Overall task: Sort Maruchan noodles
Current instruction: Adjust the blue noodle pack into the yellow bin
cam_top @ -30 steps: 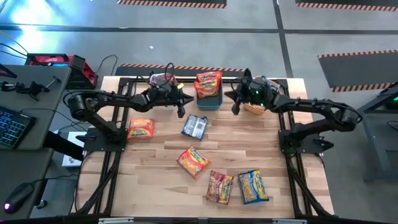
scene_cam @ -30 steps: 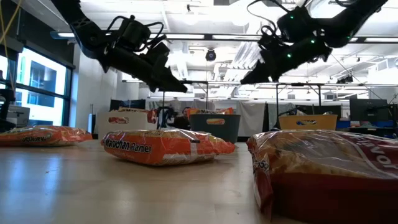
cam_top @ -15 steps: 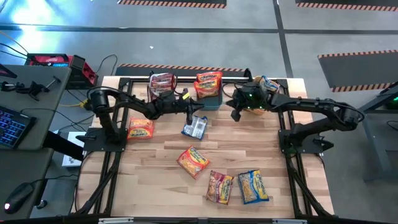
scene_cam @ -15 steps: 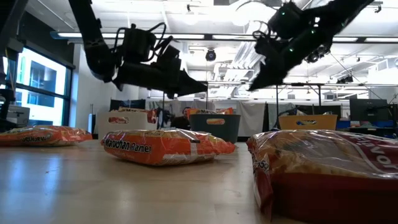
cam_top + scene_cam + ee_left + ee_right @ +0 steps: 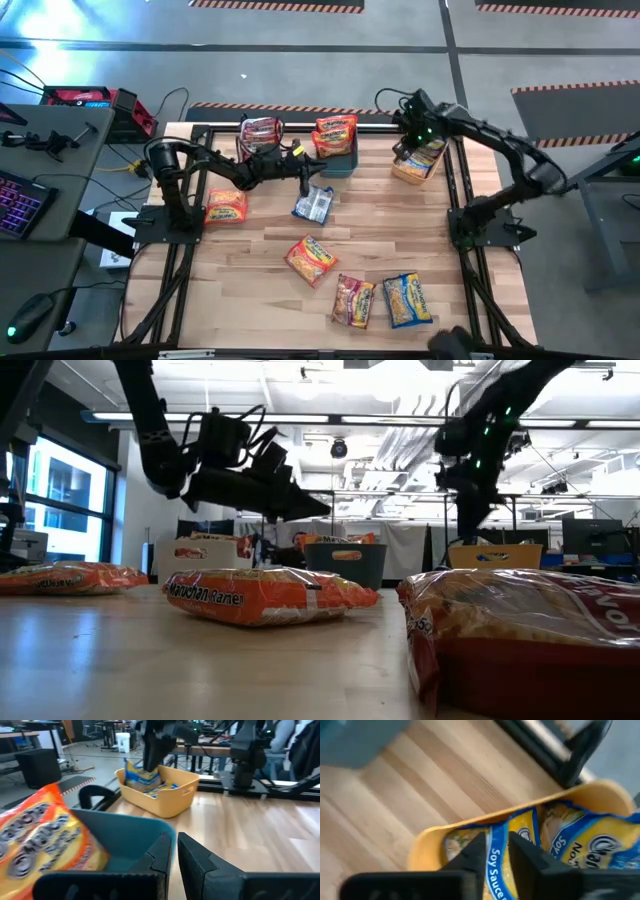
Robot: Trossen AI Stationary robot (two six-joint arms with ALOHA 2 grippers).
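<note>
Wooden table [image 5: 400,230], loose packets [image 5: 310,258], teal bin [image 5: 338,160], orange bin [image 5: 408,174].

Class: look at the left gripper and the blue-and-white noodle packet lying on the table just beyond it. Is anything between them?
Nothing visible. The left gripper, shut and empty, hangs right beside the blue-and-white packet, with the teal bin right at its fingertips.
</note>
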